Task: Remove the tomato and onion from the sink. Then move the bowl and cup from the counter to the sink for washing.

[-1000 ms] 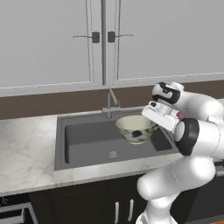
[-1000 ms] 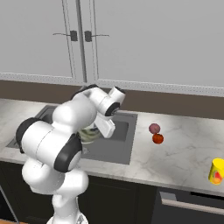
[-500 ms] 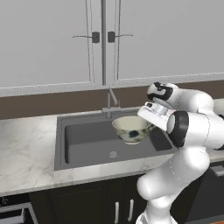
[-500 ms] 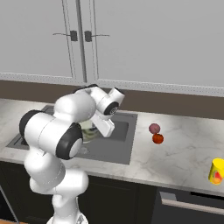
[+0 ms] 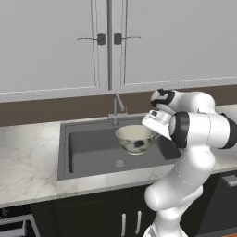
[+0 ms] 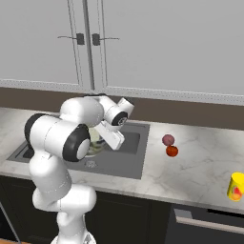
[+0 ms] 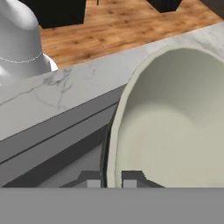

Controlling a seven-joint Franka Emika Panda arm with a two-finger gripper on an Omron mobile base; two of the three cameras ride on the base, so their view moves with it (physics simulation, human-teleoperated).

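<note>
Left base view: gripper (image 5: pixel 149 131) pinching bowl (image 5: pixel 134 139) rim, hanging over sink (image 5: pixel 88 148). Could slip and bang down.
Right base view: tomato (image 6: pixel 172 151) and onion (image 6: pixel 167 139) out on counter (image 6: pixel 200 167); cup (image 6: pixel 236 186) far off.
Hand view: fingers (image 7: pixel 131 177) clamped on thin rim, might tip.

Kitchen: sink (image 5: pixel 88 148), marble counter (image 5: pixel 28 152), wall cabinets (image 5: pixel 55 41).
</note>
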